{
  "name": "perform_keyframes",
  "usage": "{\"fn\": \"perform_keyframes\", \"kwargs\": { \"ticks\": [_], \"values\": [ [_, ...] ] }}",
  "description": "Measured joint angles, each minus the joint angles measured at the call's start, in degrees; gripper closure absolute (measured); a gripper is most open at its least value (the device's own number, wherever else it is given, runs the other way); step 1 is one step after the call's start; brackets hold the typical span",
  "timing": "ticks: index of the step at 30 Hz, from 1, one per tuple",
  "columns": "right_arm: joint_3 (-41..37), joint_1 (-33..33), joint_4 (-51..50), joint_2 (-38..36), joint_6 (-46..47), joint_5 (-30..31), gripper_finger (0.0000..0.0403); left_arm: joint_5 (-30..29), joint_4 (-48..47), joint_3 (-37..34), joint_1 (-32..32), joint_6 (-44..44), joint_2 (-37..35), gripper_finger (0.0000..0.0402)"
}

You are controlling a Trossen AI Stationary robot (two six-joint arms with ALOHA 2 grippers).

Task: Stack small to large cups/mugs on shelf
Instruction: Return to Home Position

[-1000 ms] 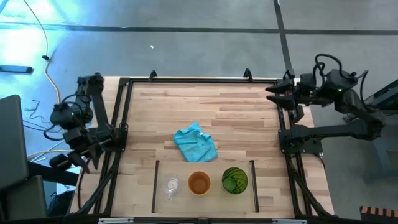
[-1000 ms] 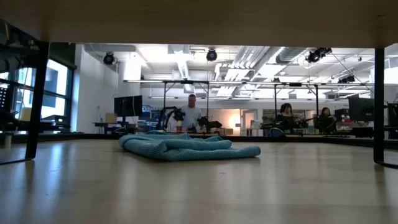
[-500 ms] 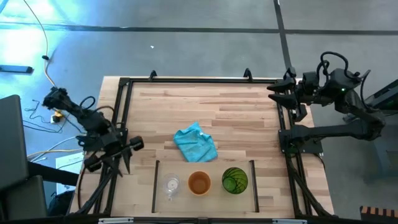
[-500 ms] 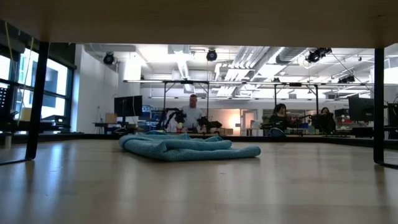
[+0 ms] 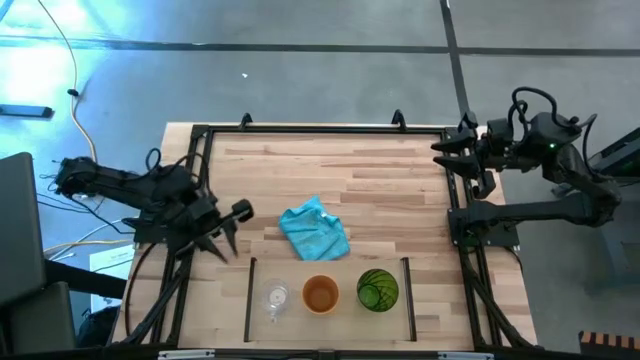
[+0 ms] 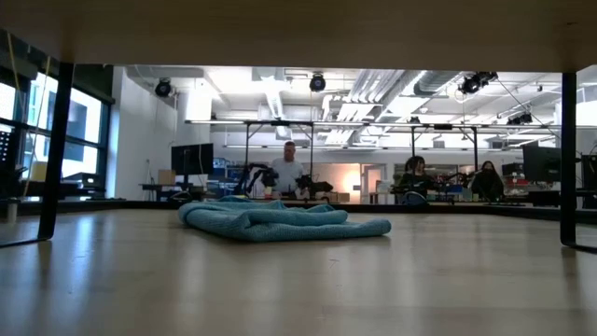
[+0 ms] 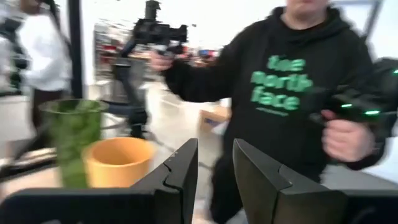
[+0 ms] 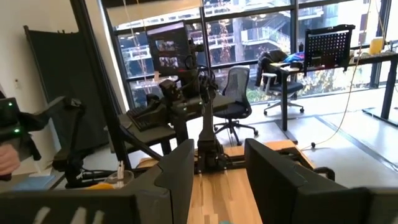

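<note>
- The right claw [image 8: 216, 149] fills the foreground, its two dark fingers [image 8: 176, 177] set apart with a clear gap between them.
- The light wooden table [image 8: 221, 193] shows through that gap.
- The dark left arm [image 8: 202, 118] rises at the table's far edge.
- An office chair [image 8: 239, 93], a desk [image 8: 323, 65] and tall windows [image 8: 249, 31] lie beyond the table.
- A person's hand [image 8: 7, 158] shows off the table.

Left gripper [image 5: 232, 226] reaches inward, jaws slightly parted; right gripper [image 5: 447, 156] hangs back at its side, jaws apart.
</note>
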Motion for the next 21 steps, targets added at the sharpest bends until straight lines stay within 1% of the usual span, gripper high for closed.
{"fn": "perform_keyframes", "kwargs": {
  "ticks": [6, 12, 14, 15, 19, 21],
  "values": [
    [0.0, 0.0, -1.2, -0.1, 0.3, 0.0, 0.0268, 0.6, -1.8, 0.0, 6.2, 5.7, 0.3, 0.0309],
    [0.0, 0.0, -1.2, -0.1, 0.3, -0.1, 0.0268, 7.6, -3.6, 0.0, 12.4, 5.7, 0.2, 0.0309],
    [0.0, 0.0, -1.2, -0.1, 0.3, -0.3, 0.0268, 8.1, -5.7, 0.0, 13.3, 5.7, -0.5, 0.0309],
    [0.0, 0.0, -1.2, -0.1, 0.5, -0.6, 0.0268, 6.9, -7.4, 0.0, 13.3, 6.5, -1.3, 0.0309],
    [0.0, 0.0, -1.2, -0.1, 1.4, -1.5, 0.0268, -3.2, -14.2, 0.0, 11.8, 9.7, -6.4, 0.0309],
    [0.0, 0.0, -1.5, -0.1, 1.5, -1.5, 0.0268, -6.2, -16.4, 0.0, 10.9, 10.7, -9.3, 0.0309]
  ]
}}
